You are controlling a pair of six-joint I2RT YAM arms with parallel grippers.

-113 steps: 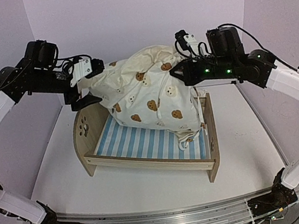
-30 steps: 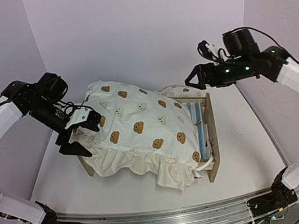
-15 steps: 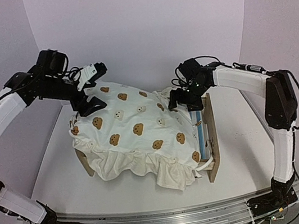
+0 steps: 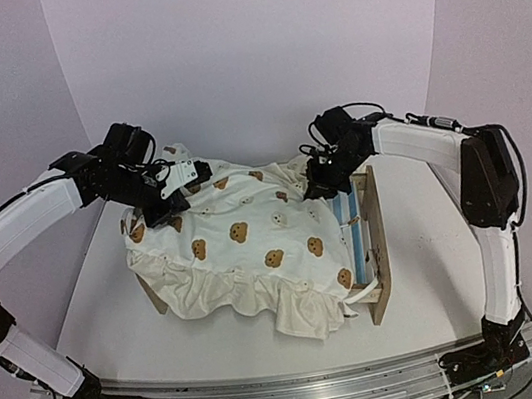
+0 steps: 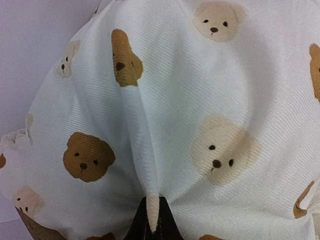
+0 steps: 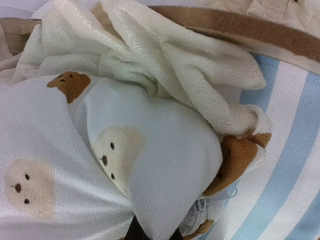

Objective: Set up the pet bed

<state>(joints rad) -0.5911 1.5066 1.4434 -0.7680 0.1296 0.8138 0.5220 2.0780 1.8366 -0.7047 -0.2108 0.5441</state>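
My left gripper [image 4: 176, 191] is pinched shut on the cream bear-print cloth duvet [image 4: 253, 242]. My right gripper [image 4: 316, 187] clamps it too.

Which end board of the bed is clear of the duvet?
The right-hand end board, standing bare beside the striped base; the left-hand one lies under the duvet, only its lower edge showing.

Duvet [image 4: 243, 249], centre frame: cream, scattered brown and pale beige bear faces. Base [image 4: 357, 241] at its right: blue-and-white stripes. End board [image 4: 377, 233]: light wood. Plush underside [image 6: 165, 55], upper right-wrist view: cream. Walls [image 4: 241, 41] lilac; table [image 4: 102, 316] white. Arms [image 4: 20, 213]: white shells, black joints.
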